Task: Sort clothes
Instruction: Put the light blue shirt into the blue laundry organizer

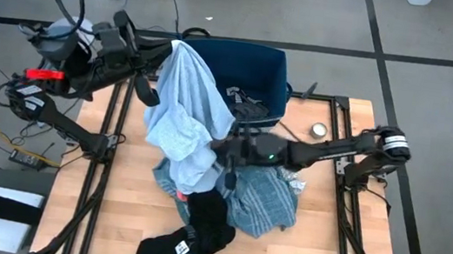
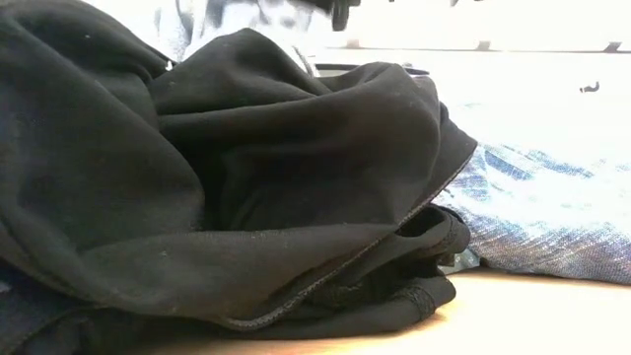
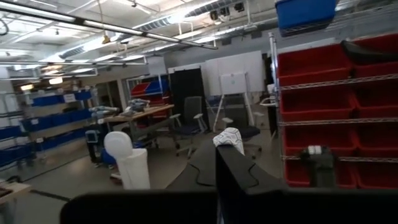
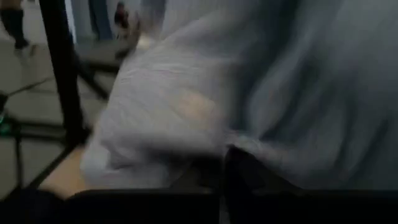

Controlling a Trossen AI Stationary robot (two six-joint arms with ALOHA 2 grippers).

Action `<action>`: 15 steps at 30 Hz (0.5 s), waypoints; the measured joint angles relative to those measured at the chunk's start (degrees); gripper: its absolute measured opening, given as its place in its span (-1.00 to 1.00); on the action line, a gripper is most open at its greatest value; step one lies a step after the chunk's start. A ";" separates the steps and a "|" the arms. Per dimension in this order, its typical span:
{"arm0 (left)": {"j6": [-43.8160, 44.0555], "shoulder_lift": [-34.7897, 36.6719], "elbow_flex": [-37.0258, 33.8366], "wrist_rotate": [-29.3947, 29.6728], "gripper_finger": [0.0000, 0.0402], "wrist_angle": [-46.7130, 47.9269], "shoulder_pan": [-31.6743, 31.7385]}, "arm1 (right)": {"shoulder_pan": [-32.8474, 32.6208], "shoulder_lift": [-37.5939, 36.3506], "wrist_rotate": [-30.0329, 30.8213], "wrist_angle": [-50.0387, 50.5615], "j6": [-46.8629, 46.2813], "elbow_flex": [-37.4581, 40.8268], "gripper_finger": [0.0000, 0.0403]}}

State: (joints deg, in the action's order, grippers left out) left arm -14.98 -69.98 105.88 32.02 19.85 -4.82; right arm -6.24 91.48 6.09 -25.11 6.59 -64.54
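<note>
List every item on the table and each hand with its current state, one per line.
light blue shirt: lifted, hanging from left hand
left hand: shut on shirt's top
right hand: shut against the shirt
teal striped cloth: crumpled on table
black pieces: heaped on table
dark blue bin: upright, dark clothing inside

A dark blue plastic bin [image 1: 269,71] stands at the table's [image 1: 316,244] far edge, near its middle. A small round metal object [image 1: 319,130] lies on the wood near the far right corner. Red bins [image 3: 323,99] fill wire shelving in the room beyond.

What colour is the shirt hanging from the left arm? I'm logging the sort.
Light blue shirt; the high view shows it best.
</note>
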 joint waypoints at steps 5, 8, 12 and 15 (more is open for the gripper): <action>0.45 0.02 0.03 0.01 -1.00 5.22 2.49 | 2.11 -6.37 0.07 4.28 6.09 -5.38 -0.99; 1.42 -0.06 0.03 -0.01 -1.00 7.93 3.79 | 4.31 -9.99 0.07 6.18 9.45 -9.24 -0.99; 3.60 -0.06 0.03 0.01 -1.00 9.40 5.62 | 8.59 -13.43 -0.01 7.71 11.52 -15.47 -0.99; 3.65 -0.06 0.03 0.02 -1.00 9.47 6.66 | 12.12 -14.96 -0.66 8.77 11.54 -20.21 -0.99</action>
State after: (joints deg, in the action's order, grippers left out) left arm -11.33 -70.04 105.91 32.04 29.32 1.85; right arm 5.88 76.52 5.42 -16.34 18.13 -84.75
